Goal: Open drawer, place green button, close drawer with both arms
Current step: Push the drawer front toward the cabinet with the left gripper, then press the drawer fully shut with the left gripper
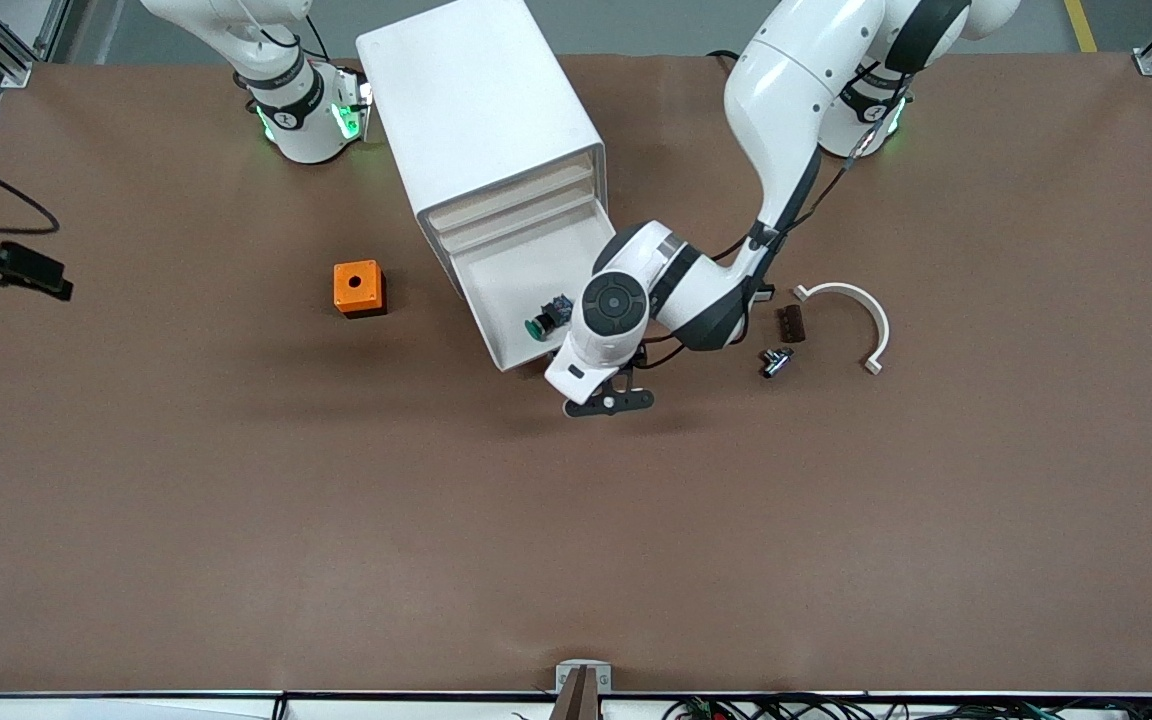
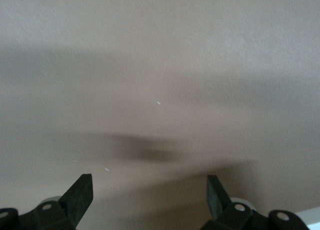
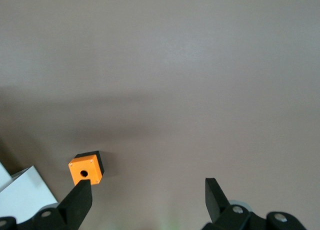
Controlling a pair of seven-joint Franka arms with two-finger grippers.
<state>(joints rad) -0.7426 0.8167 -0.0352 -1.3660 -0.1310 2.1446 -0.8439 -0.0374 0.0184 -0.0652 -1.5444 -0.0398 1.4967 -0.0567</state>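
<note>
The white cabinet (image 1: 476, 100) stands at the middle of the table, toward the robots' bases. Its drawer (image 1: 511, 275), third from the top, is pulled out toward the front camera. The button (image 1: 548, 318), with its green cap and bluish rear block, lies in the drawer near the front corner. My left gripper (image 1: 608, 402) is open and empty, low over the brown table just past that drawer corner. The left wrist view shows its fingers (image 2: 77, 197) over bare table. My right gripper (image 3: 147, 200) is open and empty, high above the table, and shows at the left edge of the front view.
An orange box with a hole (image 1: 358, 288) sits beside the cabinet toward the right arm's end; it also shows in the right wrist view (image 3: 86, 169). A dark block (image 1: 790, 323), a small black part (image 1: 776, 360) and a white curved piece (image 1: 861, 310) lie toward the left arm's end.
</note>
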